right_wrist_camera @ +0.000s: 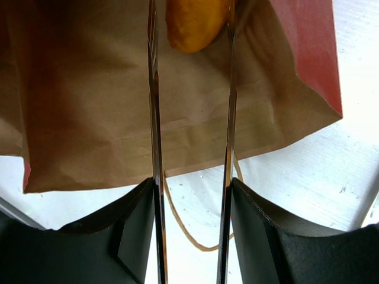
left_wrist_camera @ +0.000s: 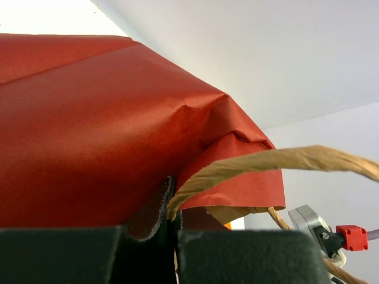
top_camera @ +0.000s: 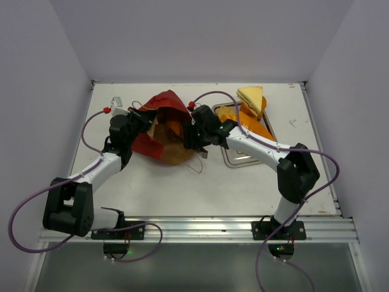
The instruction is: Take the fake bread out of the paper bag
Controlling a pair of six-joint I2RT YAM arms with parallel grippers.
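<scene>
The red paper bag lies on its side left of the table's middle, brown mouth facing the right arm. My left gripper is shut on the bag's upper edge by its handle loop, holding the mouth up. My right gripper reaches into the mouth, open, its thin fingers either side of an orange bread piece lying on the brown inner paper. That piece shows from above as an orange patch. A pale sandwich and orange loaves sit on the steel tray.
The tray stands right of the bag, close behind my right forearm. The bag's lower handle loop lies on the white table under my right gripper. The small pale object at the left is my left wrist camera. Walls enclose the table on three sides.
</scene>
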